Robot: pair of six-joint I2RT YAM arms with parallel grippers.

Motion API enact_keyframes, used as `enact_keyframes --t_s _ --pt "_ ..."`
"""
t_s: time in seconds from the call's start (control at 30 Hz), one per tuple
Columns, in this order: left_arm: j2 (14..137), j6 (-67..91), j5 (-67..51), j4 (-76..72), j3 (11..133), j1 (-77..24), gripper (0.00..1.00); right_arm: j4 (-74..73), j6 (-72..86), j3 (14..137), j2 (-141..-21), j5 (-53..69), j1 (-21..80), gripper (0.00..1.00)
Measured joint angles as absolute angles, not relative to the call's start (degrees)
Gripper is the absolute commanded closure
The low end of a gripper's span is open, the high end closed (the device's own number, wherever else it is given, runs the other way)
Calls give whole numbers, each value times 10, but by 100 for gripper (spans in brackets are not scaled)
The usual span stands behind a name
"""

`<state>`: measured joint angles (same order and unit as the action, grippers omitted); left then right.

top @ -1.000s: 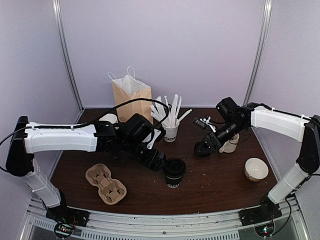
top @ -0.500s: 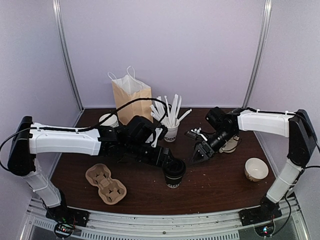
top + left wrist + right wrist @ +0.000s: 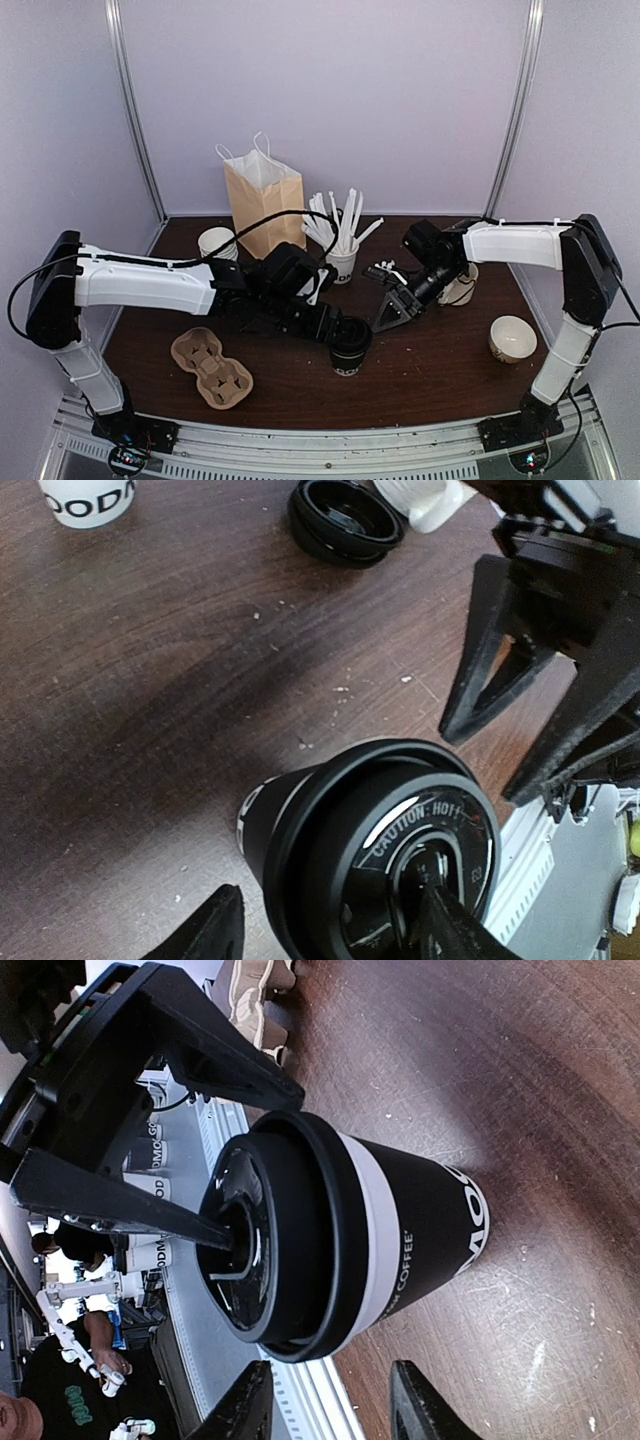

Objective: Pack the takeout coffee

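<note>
I am hovering the left gripper, jaws spread, over the takeout coffee standing on the table; the right gripper is gaping nearby. Probably light, crushable: I'm favouring its stiff rim.

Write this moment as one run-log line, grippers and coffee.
coffee cup: upright on table | left gripper: open, straddling lid's edge | right gripper: open, beside cup

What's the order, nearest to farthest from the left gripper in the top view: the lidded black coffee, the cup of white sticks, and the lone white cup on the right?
1. Takeout coffee, at the left gripper, only the rim's edge between its fingers.
2. Cup of white sticks, farther back.
3. Lone white cup, far right.
</note>
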<state>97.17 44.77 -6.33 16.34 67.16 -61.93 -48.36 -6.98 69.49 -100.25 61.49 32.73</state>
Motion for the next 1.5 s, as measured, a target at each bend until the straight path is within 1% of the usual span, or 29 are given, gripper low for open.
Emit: enact_keyframes --t_s 0.07,0.27,0.47,0.73,0.83,1.0,1.2,1.3,1.37,1.5 --pt "975 450 -65 161 673 -619 43 -483 -68 698 -1009 620 329 59" --pt "985 449 -72 161 685 -619 44 -482 -61 703 -1025 636 329 62" --pt "993 450 -77 165 694 -619 45 -477 -46 705 -1036 645 329 71" --pt "998 458 -80 170 699 -612 49 -487 -26 716 -1059 658 327 74" --pt "999 467 -87 170 698 -607 50 -500 -20 725 -1070 661 326 76" --pt "1002 479 -101 161 694 -596 53 -532 -9 752 -1089 637 327 77" --pt "1007 490 -121 139 687 -584 53 -573 -8 785 -1103 611 327 77" --pt "1009 492 -128 133 684 -582 55 -585 -11 790 -1106 609 327 77" --pt "1008 492 -129 128 680 -581 54 -590 -17 793 -1107 610 327 77" --pt "1002 482 -126 121 675 -584 49 -592 -38 795 -1104 609 328 74"
